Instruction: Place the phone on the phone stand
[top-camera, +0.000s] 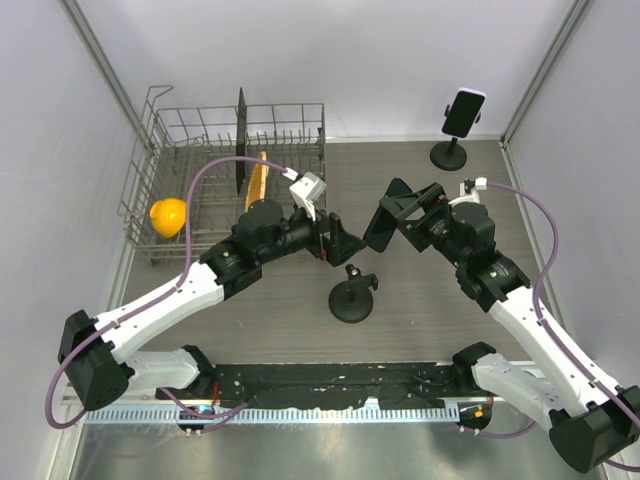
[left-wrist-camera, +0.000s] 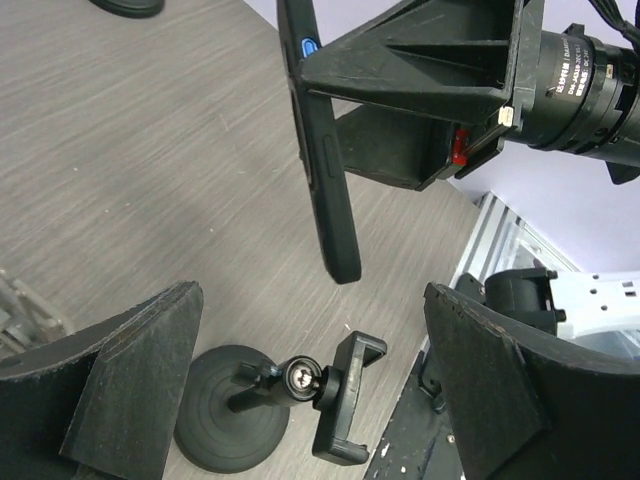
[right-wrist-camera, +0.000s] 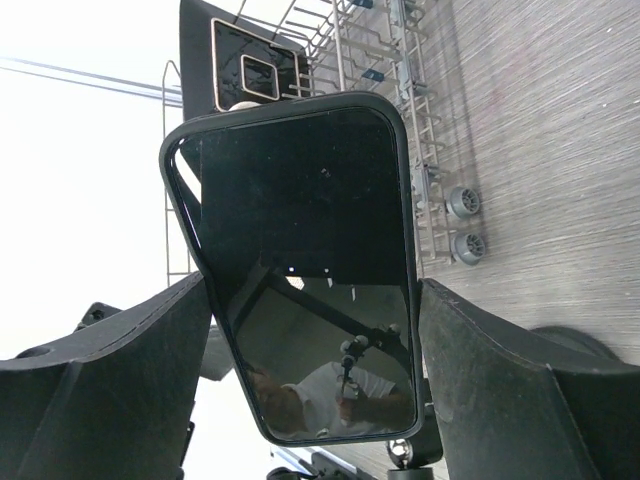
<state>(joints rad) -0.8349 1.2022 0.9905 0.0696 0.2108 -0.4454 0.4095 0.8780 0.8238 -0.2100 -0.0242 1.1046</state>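
Grey wood-grain tabletop (top-camera: 420, 300), white-walled enclosure, wire dish rack (top-camera: 160, 180) at the far left.

Item: slim black slab phone (top-camera: 380, 228), held off the surface, clamped by its long edges in the right gripper (top-camera: 398, 215), up and to the right of the empty black round-based phone stand (top-camera: 352, 298) at centre.

Right arm: reaches in from the right, wrist turned toward centre.

Left gripper (top-camera: 343, 243): spread wide, nothing in it, hovering beside the phone; left arm stretched diagonally.

Step, by my reckoning: handing the phone over to the left gripper, phone not yet seated. The next move calls for closing the left gripper on the phone, then opening the right.
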